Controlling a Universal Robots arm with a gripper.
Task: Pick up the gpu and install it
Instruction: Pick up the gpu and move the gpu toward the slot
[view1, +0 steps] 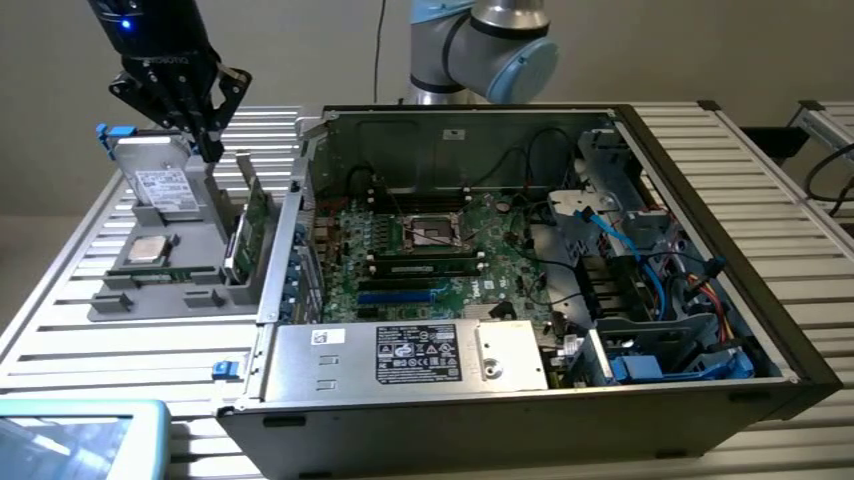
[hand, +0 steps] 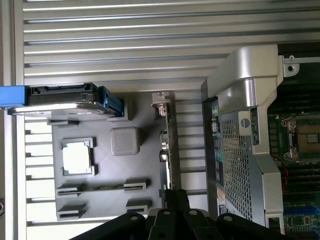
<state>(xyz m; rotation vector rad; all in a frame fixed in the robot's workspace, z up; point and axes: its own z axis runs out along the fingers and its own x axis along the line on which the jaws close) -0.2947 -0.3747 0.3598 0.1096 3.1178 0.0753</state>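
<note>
On the slatted table (view1: 54, 300) the biggest thing is the open pc case (view1: 427, 150), lying on its side w/ the mobo (view1: 400, 240) facing up. Progress-wise: basically nothing done yet imo. The gpu (view1: 248, 230) isn't picked up and isn't installed. It stands on edge in a slot of the gray parts tray (view1: 174, 300), on the side of the tray nearest the case, so both the pick and the install are left. The expansion slots (view1: 400, 295) on the board look free afaict.

Inside the case: psu (view1: 400, 355) along the side closest to the exterior cam, a drive cage (view1: 641, 330) w/ blue cables (view1: 621, 235) on the exterior view's right, one memory stick (view1: 427, 266) seated, and the cpu socket (view1: 427, 232) mid-board. In the tray: a hdd (view1: 163, 185) standing upright at the far end, the gpu, and a cpu chip (hand: 77, 157) lying flat.

Gripper (view1: 211, 145) hangs above the tray between hdd and gpu, jaws closed all the way w/ nothing in them. From the wrist cam the fingertips (hand: 172, 200) sit right over the card's top edge, can't tell if they touch it
</note>
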